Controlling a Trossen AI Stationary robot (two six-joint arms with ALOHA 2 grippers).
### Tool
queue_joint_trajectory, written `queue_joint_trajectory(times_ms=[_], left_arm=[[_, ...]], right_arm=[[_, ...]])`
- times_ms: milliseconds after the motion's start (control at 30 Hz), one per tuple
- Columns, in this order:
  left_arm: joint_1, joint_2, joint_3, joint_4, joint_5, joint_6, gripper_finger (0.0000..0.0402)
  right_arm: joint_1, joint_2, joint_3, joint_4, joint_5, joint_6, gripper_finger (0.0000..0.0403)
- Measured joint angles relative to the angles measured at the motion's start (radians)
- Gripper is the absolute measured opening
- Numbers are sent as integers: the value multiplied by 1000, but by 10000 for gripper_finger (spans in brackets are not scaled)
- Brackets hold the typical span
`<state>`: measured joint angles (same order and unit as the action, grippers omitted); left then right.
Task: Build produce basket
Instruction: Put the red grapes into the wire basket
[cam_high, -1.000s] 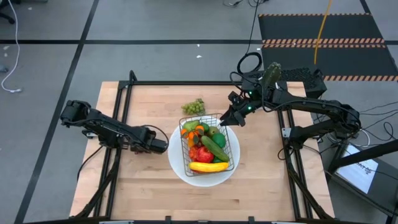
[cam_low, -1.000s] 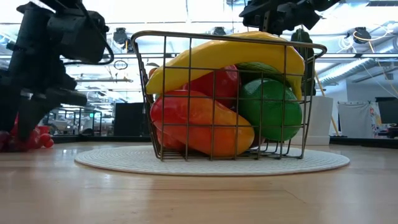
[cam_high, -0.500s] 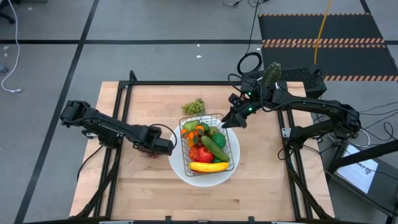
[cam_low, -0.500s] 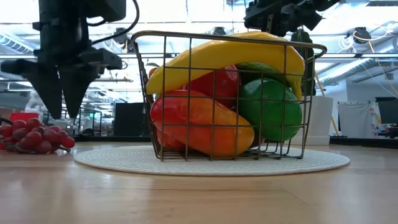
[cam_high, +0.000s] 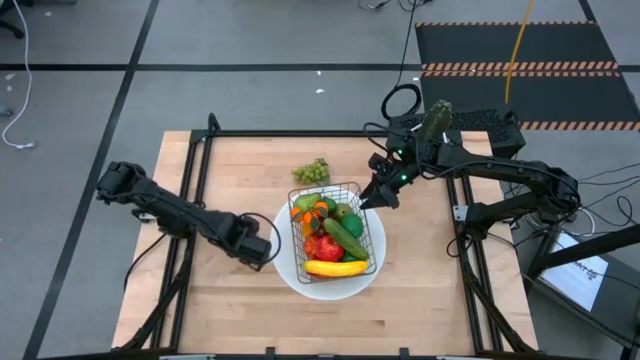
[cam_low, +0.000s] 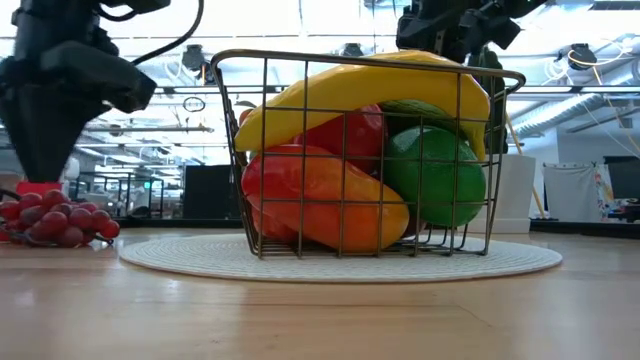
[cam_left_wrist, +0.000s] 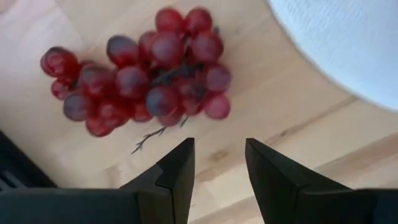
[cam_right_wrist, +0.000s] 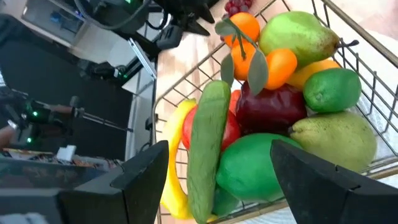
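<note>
The wire basket (cam_high: 325, 187) stands on the round white plate (cam_high: 288, 268), filled with produce: a banana (cam_high: 335, 268), a cucumber (cam_right_wrist: 205, 143), pears, a lime, tangerines. A bunch of purple grapes (cam_left_wrist: 149, 68) lies on the wood left of the plate. My left gripper (cam_left_wrist: 217, 162) hangs above them, pointing down, open with a narrow gap and nothing in it; in the high view my left gripper (cam_high: 258, 247) hides them. Green grapes (cam_high: 311, 172) lie beyond the basket. My right gripper (cam_right_wrist: 219, 144) hovers open above the basket's far right corner, empty.
A potted cactus (cam_high: 435, 118) stands at the table's far right corner, behind my right arm. A dark frame runs round the table (cam_high: 220, 310), with bare wood toward the near edge and the left.
My left gripper has risen off the table from beside the purple grapes, rolled about its own axis, and shifted a little toward the near edge. The grapes lie on the wood a little nearer the plate than they were.
</note>
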<state>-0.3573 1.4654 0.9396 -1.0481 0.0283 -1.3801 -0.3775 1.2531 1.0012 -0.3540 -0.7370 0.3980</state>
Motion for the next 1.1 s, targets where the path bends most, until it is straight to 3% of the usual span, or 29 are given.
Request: queue_joint_trajectory(times_ms=[333,600,933,1100], left_arm=[[-18,0,-119,51,64,2,145],[-10,0,-161,92,30,43,147],[-2,0,-170,123,-32,185,220],[14,1,-234,138,-21,181,214]], right_arm=[[0,0,0,-11,1,-22,274],[0,0,0,-19,2,-22,274],[0,0,0,-18,7,-22,274],[0,0,0,-18,7,-21,274]])
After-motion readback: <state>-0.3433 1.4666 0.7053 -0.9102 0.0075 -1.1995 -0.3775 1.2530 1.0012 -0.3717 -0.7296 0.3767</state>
